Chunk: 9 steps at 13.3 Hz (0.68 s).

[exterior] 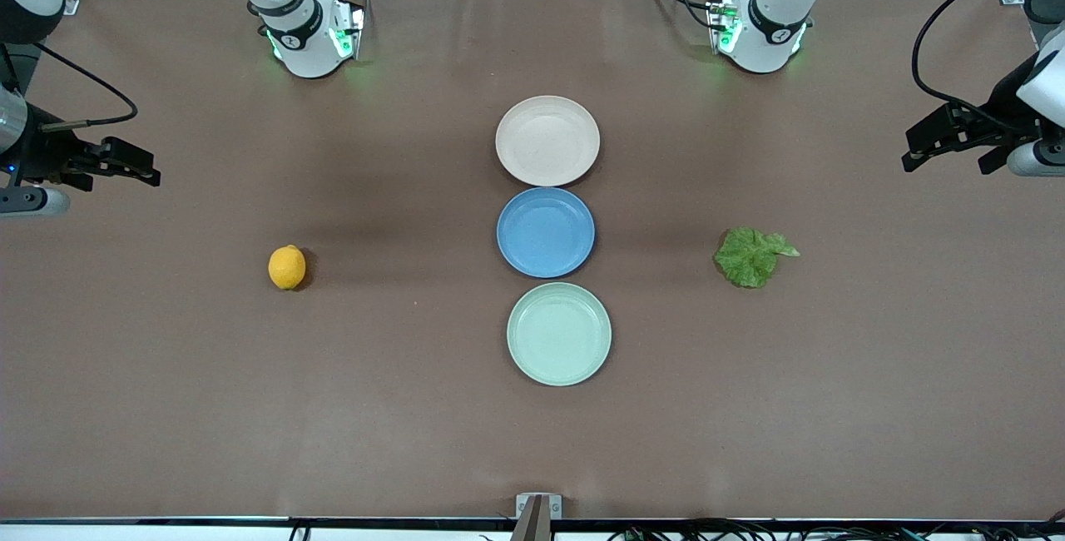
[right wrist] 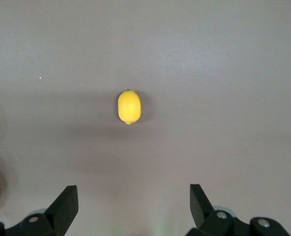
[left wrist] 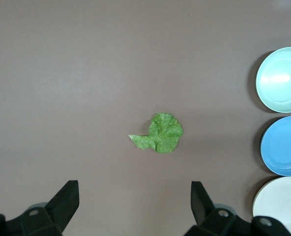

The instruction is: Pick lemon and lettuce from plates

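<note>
A: Where do the lemon (exterior: 287, 266) and lettuce (exterior: 753, 256) lie?

B: Neither is on a plate. In the front view the lemon sits on the bare table at mid-left, the lettuce at mid-right, and the cream plate (exterior: 547, 140), blue plate (exterior: 546, 231) and mint plate (exterior: 559, 333) run empty down the centre.

A: And the claws?

B: The right gripper (exterior: 125, 165) hangs at the left edge, the left gripper (exterior: 944, 137) at the right edge; both are spread wide, holding nothing.

A: Which arm for which?

B: I'd say right for the lemon, left for the lettuce. In each wrist view the thing lies straight ahead, centred between the fingers.

A: How do they look?

B: The lemon (right wrist: 129, 106) is a smooth oval, its long axis pointing away from the right gripper (right wrist: 134, 206). The lettuce (left wrist: 160, 133) lies flat and crinkled, its pale stem pointing sideways across the left gripper (left wrist: 135, 206).
</note>
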Available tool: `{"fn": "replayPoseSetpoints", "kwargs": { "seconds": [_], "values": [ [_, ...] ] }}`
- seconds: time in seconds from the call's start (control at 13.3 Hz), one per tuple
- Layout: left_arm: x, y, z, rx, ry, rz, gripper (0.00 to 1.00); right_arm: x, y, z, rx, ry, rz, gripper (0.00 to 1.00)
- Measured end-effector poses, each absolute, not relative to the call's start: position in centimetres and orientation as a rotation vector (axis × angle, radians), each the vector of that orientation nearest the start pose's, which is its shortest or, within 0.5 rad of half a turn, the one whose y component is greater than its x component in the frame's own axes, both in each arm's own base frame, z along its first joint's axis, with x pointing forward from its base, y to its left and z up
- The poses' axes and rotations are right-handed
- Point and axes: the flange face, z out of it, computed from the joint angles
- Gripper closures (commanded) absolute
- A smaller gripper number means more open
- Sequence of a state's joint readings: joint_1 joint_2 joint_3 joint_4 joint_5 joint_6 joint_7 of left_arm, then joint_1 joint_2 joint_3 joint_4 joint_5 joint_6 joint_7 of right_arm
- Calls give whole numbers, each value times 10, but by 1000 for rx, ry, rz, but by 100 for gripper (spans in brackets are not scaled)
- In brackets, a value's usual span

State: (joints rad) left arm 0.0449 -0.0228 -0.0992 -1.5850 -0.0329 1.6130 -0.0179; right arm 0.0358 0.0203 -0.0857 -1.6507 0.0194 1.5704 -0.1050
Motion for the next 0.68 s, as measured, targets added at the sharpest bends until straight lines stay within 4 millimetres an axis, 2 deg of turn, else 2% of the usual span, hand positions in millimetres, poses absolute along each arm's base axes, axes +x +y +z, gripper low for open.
{"fn": "replayPoseSetpoints", "kwargs": {
  "seconds": [0.68],
  "values": [
    [551, -34, 634, -3173, 56, -78, 0, 526, -25, 589, -3108, -87, 94, 0]
  ]
}}
